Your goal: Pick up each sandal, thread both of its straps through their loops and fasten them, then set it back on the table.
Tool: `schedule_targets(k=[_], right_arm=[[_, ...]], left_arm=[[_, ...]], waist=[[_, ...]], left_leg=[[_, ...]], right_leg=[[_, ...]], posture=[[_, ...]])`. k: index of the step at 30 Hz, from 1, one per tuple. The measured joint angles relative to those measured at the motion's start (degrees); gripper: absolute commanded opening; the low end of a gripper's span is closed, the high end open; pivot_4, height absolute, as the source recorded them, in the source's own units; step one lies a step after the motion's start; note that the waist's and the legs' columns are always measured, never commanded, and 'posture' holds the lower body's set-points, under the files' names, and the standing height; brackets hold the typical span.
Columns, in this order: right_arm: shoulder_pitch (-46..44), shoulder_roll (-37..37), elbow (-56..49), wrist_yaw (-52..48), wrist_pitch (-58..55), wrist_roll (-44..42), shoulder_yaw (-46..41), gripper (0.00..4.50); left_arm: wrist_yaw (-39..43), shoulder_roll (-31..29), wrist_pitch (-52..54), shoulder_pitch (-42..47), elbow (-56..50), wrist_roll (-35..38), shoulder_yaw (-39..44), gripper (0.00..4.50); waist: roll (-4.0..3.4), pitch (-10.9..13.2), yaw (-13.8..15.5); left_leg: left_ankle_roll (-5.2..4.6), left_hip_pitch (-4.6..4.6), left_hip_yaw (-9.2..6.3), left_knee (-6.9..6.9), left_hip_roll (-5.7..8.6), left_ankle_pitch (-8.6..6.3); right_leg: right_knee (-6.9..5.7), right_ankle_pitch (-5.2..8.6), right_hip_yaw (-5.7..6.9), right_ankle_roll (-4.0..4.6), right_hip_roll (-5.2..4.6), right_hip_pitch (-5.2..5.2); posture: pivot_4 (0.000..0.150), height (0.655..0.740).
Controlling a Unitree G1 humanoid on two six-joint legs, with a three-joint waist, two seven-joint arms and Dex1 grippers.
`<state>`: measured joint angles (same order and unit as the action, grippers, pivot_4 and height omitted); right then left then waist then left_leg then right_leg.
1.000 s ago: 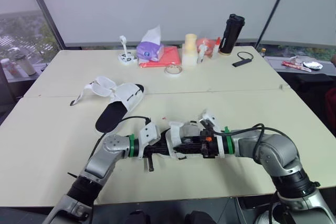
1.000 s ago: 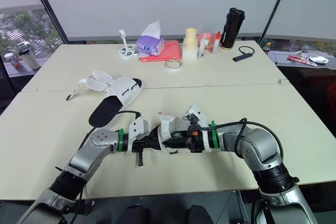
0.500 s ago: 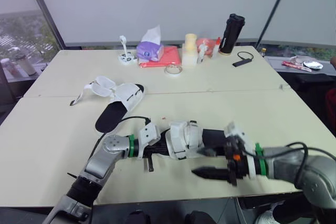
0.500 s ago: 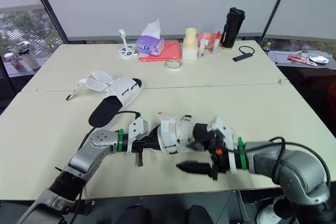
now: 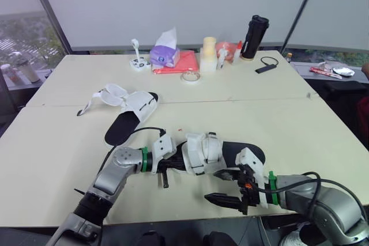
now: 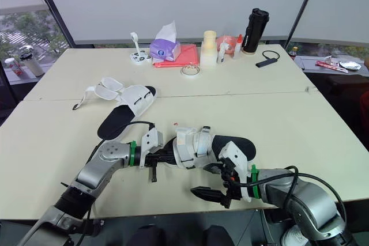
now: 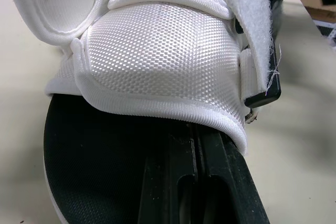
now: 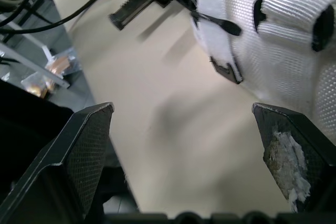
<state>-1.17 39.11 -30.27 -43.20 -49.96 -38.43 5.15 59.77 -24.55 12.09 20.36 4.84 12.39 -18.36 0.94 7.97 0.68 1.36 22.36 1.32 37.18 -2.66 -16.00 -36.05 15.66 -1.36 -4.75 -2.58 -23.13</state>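
Head views: sandal (image 5: 203, 151) on surface (image 5: 288, 119), near its front edge. Left claw (image 5: 172, 164) clenched empty under its white upper. Right claw (image 5: 223, 186) released, spread wide, just beside sandal, apart. Left wrist: white upper over shut fingers on sole. Right wrist: sandal beyond parted fingers (image 8: 79, 150).

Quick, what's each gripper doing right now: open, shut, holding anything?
Left gripper: jaws shut and empty, inside the near sandal.
Right gripper: jaws open and empty, beside that sandal.
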Motion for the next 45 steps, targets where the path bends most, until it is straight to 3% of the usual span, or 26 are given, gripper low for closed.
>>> schedule_targets(k=[15, 32, 35, 42, 45], right_arm=[[0.21, -5.53, 0.77, 3.45, -0.75, -0.69, 0.79, 4.47], [0.28, -7.04, 0.71, 4.45, -1.27, -1.92, 0.34, 4.47], [0.14, -8.58, 2.31, 4.64, -1.24, -2.21, 0.37, 3.59], [-1.55, -10.74, 5.28, 5.17, -0.30, -1.46, 0.86, 0.11], [-1.54, -11.14, 5.52, 5.65, -1.12, -1.76, 0.75, 0.11]], left_arm=[[-0.41, -0.05, 0.01, -0.39, -0.30, 0.00, 0.09, 0.00], [-0.81, 0.38, 0.01, -0.50, -0.20, -0.01, 0.07, 0.00], [-0.87, 0.48, 0.00, -0.42, 0.06, -0.01, 0.08, 0.00], [-0.86, 0.88, -0.06, -0.51, 0.11, -0.01, 0.07, 0.00], [-0.90, 0.89, -0.07, -0.53, 0.11, -0.01, 0.07, 0.00]], waist=[[0.00, 0.00, -0.08], [0.01, 0.00, 0.03], [0.00, -0.01, 0.01], [-0.01, -0.01, 0.15], [-0.01, -0.02, 0.15]], left_leg=[[0.00, -0.01, 0.00, 0.01, -0.01, 0.00], [0.00, -0.01, -0.01, 0.02, 0.00, 0.00], [0.00, -0.03, -0.01, 0.05, 0.00, 0.00], [0.00, -0.01, -0.01, 0.05, 0.03, 0.00], [0.00, -0.01, -0.02, 0.05, 0.03, 0.00]], right_leg=[[-0.01, 0.00, -0.01, 0.00, 0.00, 0.00], [-0.02, 0.00, 0.00, 0.00, -0.01, 0.02], [-0.03, 0.00, -0.01, 0.00, 0.00, 0.04], [-0.01, 0.00, 0.00, 0.00, -0.06, 0.06], [-0.01, 0.00, 0.00, 0.00, -0.06, 0.06]], posture=[[0.150, 0.7394], [0.150, 0.7394], [0.150, 0.7394], [0.150, 0.7394], [0.150, 0.7394]])
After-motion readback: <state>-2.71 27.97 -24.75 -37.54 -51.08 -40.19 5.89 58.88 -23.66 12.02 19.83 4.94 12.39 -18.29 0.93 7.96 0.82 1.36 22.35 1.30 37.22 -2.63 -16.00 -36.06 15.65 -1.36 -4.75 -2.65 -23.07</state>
